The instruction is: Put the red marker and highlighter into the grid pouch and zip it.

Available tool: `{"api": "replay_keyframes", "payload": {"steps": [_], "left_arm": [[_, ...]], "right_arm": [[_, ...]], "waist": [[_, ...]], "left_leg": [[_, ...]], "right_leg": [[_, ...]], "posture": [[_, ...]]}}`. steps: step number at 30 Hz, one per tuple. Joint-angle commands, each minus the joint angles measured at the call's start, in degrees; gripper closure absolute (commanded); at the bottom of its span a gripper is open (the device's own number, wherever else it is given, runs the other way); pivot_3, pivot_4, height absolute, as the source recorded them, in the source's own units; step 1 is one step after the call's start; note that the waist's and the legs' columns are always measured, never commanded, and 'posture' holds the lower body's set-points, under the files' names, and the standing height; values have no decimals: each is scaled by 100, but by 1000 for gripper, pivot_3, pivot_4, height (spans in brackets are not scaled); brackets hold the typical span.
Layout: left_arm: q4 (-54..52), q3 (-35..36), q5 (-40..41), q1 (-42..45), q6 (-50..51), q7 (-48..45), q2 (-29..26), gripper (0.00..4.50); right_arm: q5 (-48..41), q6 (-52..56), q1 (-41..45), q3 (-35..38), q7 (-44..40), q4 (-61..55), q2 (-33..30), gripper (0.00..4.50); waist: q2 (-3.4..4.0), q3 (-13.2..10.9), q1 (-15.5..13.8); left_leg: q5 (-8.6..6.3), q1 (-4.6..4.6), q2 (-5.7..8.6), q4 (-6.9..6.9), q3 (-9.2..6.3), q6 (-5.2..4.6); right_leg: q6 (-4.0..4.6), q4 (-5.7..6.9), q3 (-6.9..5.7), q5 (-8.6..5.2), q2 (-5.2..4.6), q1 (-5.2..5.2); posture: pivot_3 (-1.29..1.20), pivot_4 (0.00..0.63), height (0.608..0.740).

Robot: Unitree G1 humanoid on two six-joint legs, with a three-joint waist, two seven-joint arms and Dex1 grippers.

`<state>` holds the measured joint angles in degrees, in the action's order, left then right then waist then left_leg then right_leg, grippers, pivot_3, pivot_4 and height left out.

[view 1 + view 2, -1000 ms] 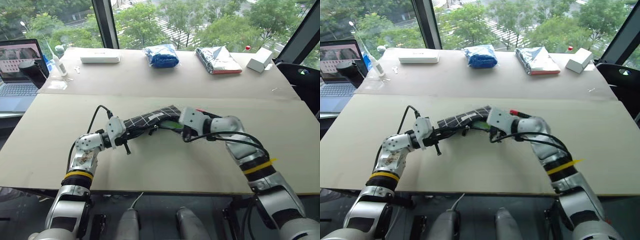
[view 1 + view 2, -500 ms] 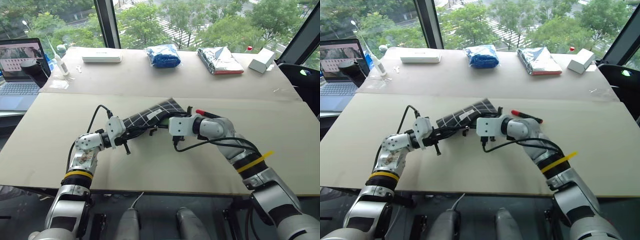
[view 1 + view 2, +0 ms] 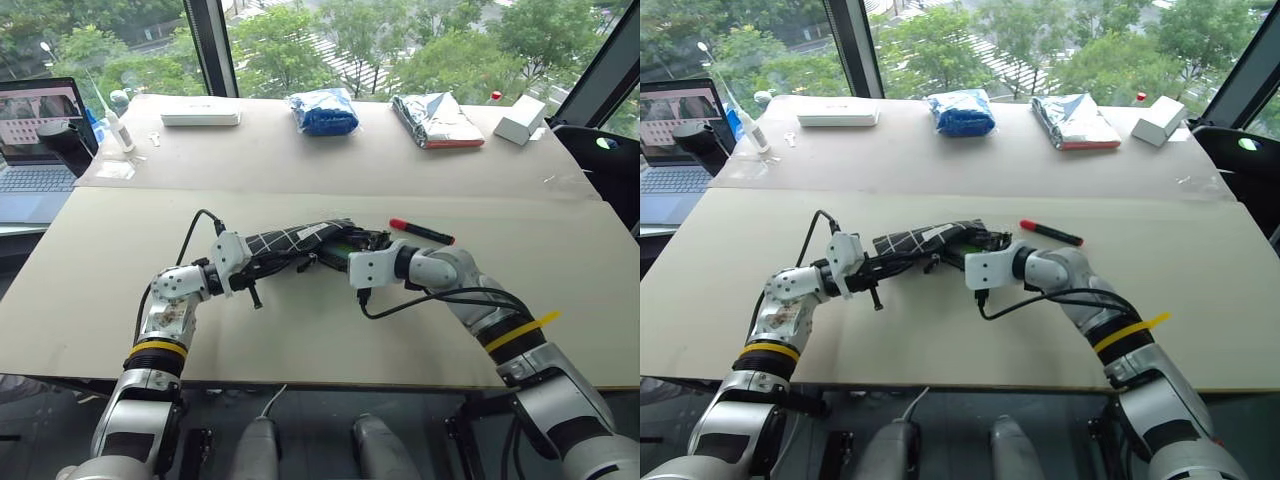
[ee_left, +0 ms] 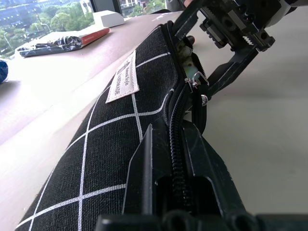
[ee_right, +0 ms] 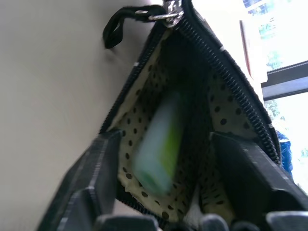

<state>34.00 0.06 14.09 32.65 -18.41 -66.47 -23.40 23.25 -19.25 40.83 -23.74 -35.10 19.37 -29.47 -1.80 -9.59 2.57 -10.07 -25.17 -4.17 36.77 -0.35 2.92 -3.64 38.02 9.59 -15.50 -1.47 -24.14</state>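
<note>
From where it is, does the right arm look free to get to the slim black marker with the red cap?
Probably yes: the red-capped marker lies alone on the table, just beyond the open right gripper, nothing between.

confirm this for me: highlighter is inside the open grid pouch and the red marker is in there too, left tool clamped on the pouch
Not quite: the red marker is not in the pouch; the left eye view shows it lying on the table beyond the right tool. The rest holds: the right wrist view shows the highlighter inside the open grid pouch, and the left tool is clamped on the pouch.
</note>
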Motion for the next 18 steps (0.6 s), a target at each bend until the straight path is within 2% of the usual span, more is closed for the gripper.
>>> {"api": "replay_keyframes", "payload": {"steps": [1, 5, 7, 8, 11, 13, 15, 18], "left_arm": [[-357, 163, 305, 100, 166, 17, 19, 4500], [-445, 214, 385, 90, 378, 119, 20, 4500], [-481, 238, 396, 81, 439, 129, 13, 4500], [-499, 248, 398, 70, 456, 124, 5, 4500], [-537, 260, 407, 40, 488, 125, -14, 4500], [-545, 262, 409, 26, 496, 129, -21, 4500], [-550, 261, 407, 17, 504, 135, -19, 4500], [-555, 248, 404, 13, 509, 129, -6, 4500]], "right_arm": [[-413, 169, 52, 425, -51, -28, 0, 9], [-2081, 917, -209, 1061, -1178, -732, -148, 9], [-3108, 2020, -453, 1461, -1884, -1332, -393, 9], [-3962, 2667, -616, 1806, -2273, -1725, -570, 9], [-5419, 3930, -806, 2646, -2724, -2143, -916, 9], [-5553, 4039, -850, 2966, -2708, -1967, -1046, 9], [-5236, 3779, -761, 3124, -2359, -1498, -1032, 9], [-3740, 2541, -570, 2630, -1617, -48, -1142, 9]], "waist": [[0, 0, 1], [0, 0, -10], [0, 0, -30], [0, 0, -36], [0, 0, -44], [0, 0, -23], [0, 0, -1], [0, 0, 17]], "left_leg": [[0, 0, 0, 0, 0, 0], [0, 0, 0, 0, -1, 0], [0, 0, 0, 0, -2, 0], [0, 0, 0, 2, -5, 0], [0, 1, 0, 5, -7, 0], [0, 2, 0, 5, -8, -1], [1, 5, 0, 5, -10, -2], [1, 8, 0, 4, -10, -2]], "right_leg": [[0, 0, 0, 0, 0, 0], [0, -1, 0, 0, 0, 3], [0, -2, 0, 0, -1, 7], [0, -4, 0, 0, 0, 12], [0, -4, 0, 0, 0, 16], [0, -1, 0, 0, 0, 16], [-1, -1, -1, 0, 2, 17], [-2, -1, -1, -1, 3, 15]], "posture": [[0, 150, 740], [0, 150, 740], [0, 150, 740], [0, 150, 740], [0, 150, 740], [0, 150, 740], [0, 150, 740], [0, 150, 740]]}}
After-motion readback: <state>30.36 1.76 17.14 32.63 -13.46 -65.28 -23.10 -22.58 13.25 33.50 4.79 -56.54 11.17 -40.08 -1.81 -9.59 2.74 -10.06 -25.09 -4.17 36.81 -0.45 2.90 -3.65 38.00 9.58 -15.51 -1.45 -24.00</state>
